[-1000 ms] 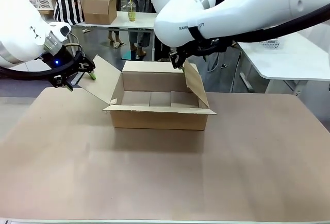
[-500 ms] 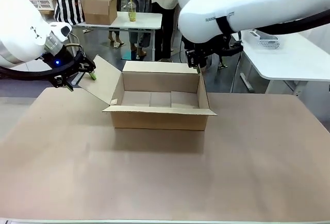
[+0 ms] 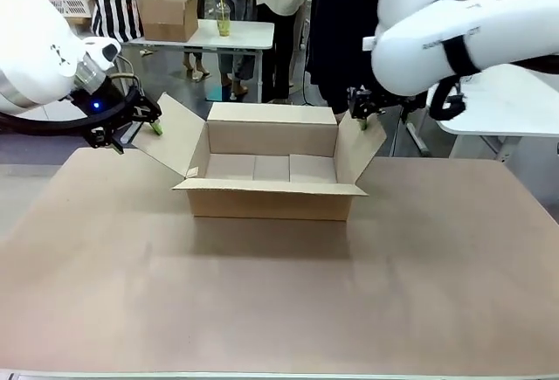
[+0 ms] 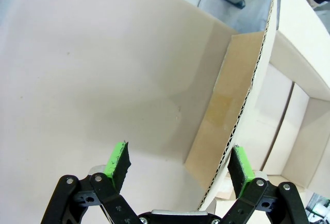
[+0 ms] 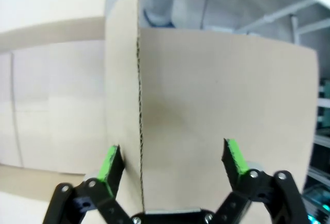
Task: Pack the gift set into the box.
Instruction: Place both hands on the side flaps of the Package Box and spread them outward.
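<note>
Swinging right flap: was leaning in over the box a second ago, now tilting outward, so the top is clearing for the gift set.
Box: sitting centre of the table, toward the far side. Wide, shallow brown corrugated carton, back flap standing upright, inside bare.
Left flap: splaying outward.
Left gripper: spread wide, straddling the left flap's edge, not clamping.
Right gripper: spread wide, straddling the right flap's top edge, gripping nothing.
</note>
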